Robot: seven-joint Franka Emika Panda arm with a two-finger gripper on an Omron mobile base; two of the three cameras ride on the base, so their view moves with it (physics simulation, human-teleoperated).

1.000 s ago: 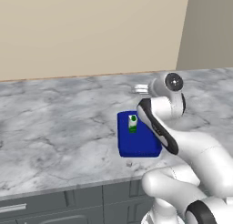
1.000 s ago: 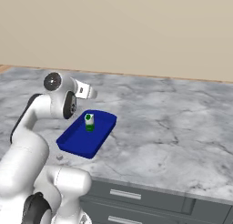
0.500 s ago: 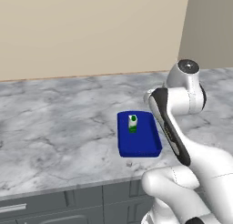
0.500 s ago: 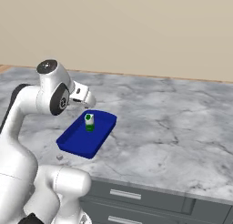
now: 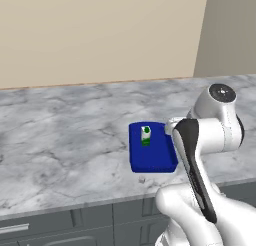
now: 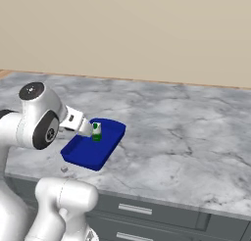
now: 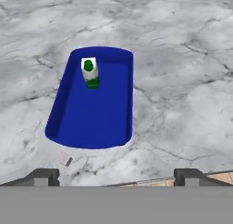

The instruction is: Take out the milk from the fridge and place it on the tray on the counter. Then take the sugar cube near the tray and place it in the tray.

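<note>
Standing upright inside the tray (image 7: 98,114), toward its far end, well clear of the rim: the milk (image 7: 90,73), white with a green patch and green top, also seen in the left base view (image 5: 145,135) and the right base view (image 6: 96,131). Lying on the bare counter (image 7: 182,82) just off the tray's near corner, close to but not touching the blue rim: the sugar cube (image 7: 65,159), tiny and pale, visible too as a small speck near the counter's front edge (image 5: 142,179) (image 6: 64,169). Resting flat on grey-white veined marble, with dark grey cabinet fronts (image 6: 147,220) and metal drawer pulls below and a plain beige wall (image 5: 100,35) behind. Hovering on the near side of the tray, spread wide with nothing between the tips: the pincer (image 7: 117,176), looking out over tray and carton from above. Sitting well beyond the fingertips (image 7: 43,176), the milk; nearer them, toward the left tip, the cube.
</note>
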